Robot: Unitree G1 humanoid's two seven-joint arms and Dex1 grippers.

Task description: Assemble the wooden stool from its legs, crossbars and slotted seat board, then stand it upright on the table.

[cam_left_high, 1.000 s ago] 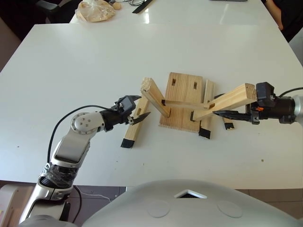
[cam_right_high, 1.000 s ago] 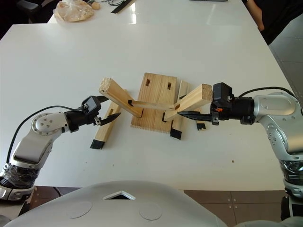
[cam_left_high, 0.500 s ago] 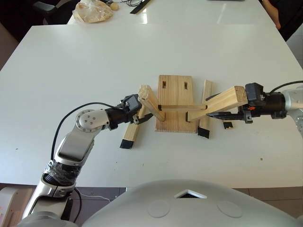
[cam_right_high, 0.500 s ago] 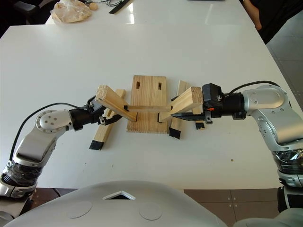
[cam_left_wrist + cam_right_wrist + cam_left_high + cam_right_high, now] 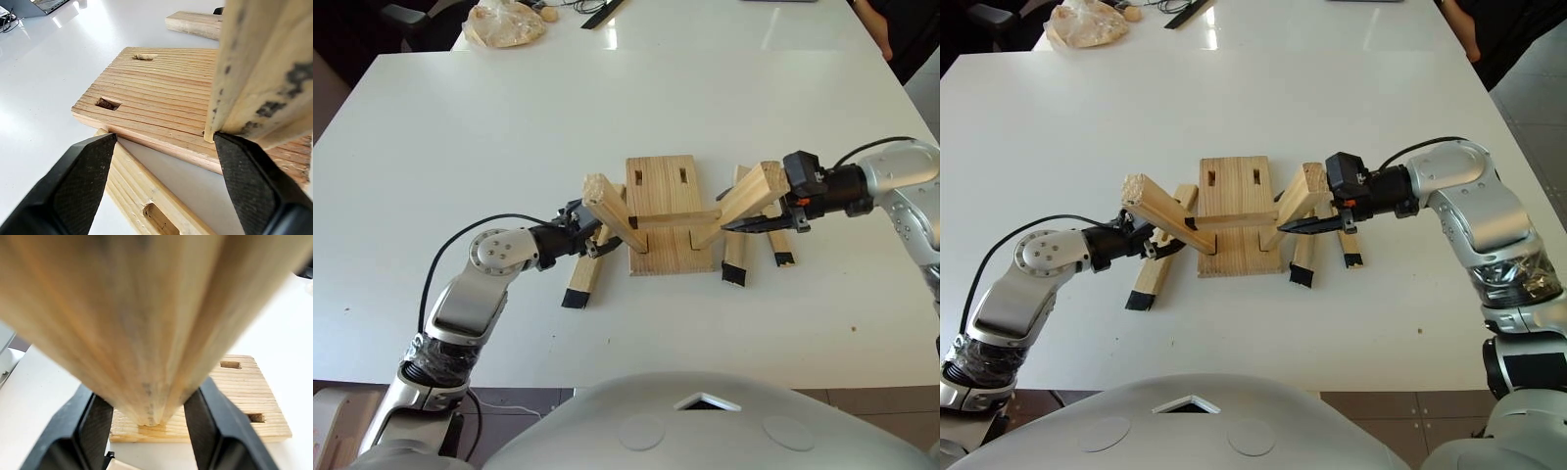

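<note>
Seat board (image 5: 659, 184) under crossbar (image 5: 677, 219) between raised legs (image 5: 610, 208) — loose legs (image 5: 580, 282) alongside

The seat board (image 5: 161, 93) is seen as pale, unvarnished wood with a ridged grain and rough-edged slots. The right leg (image 5: 747, 201) is cut from the same bare, matt wood. The table (image 5: 509, 127) is finished smooth, white and glossy. The fingers (image 5: 83, 181) of the left gripper (image 5: 165, 138) are faced with black, finely pebbled matt material.

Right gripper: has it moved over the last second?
Yes. The right gripper, with its held leg, has shifted toward the robot's left, judged against the loose leg lying still on the table.
</note>
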